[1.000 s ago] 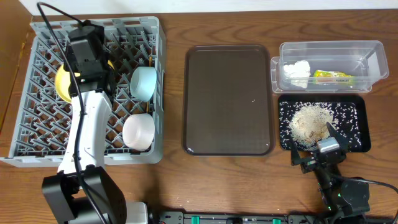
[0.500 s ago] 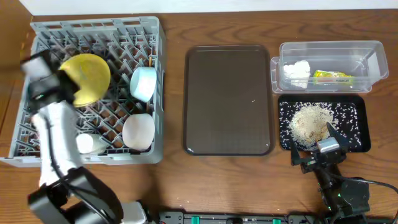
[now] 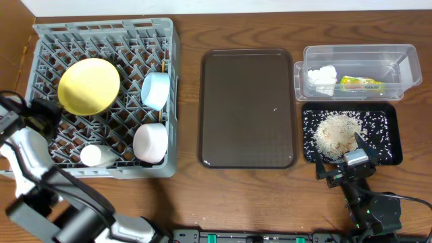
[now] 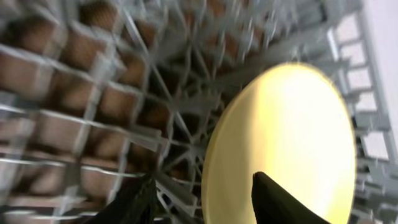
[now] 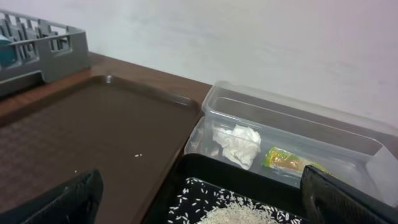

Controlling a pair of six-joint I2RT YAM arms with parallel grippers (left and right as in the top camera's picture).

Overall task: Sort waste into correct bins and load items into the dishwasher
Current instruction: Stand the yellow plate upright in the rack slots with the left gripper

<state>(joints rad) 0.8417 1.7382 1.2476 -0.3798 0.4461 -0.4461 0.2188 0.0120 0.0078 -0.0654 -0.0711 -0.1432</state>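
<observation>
Starting at the near edge of the surface: the right hand sits just in front of the black tray, fingers spread wide with nothing between them. I'd guess it's just parked out of the way.

The black tray is right of the brown serving tray, on the near side. The rice scraps sit in it as a heap with loose grains around, so food waste looks sorted.

Left of the brown tray is the dish rack. In its near corner beside the brown tray is the white-pink bowl. It's seen as a round shape from above, and I can't tell if it's mouth up or down.

Off the rack's left side is the left hand. Its fingers are apart, gripping nothing, and its camera is aimed at the yellow plate.

The plate leans against the pegs, its broad face tilted mostly upward, which is probably why it stays put. The light blue bowl stands on edge between the plate and the brown tray, long side running near to far, wedged by pegs.

Farthest back, right of the brown tray, is the clear tub. It holds the tissue at the end nearer the brown tray, then the wrapper, lying flat with its long axis along the tub's length.

I can't pick out the chopsticks for sure.
</observation>
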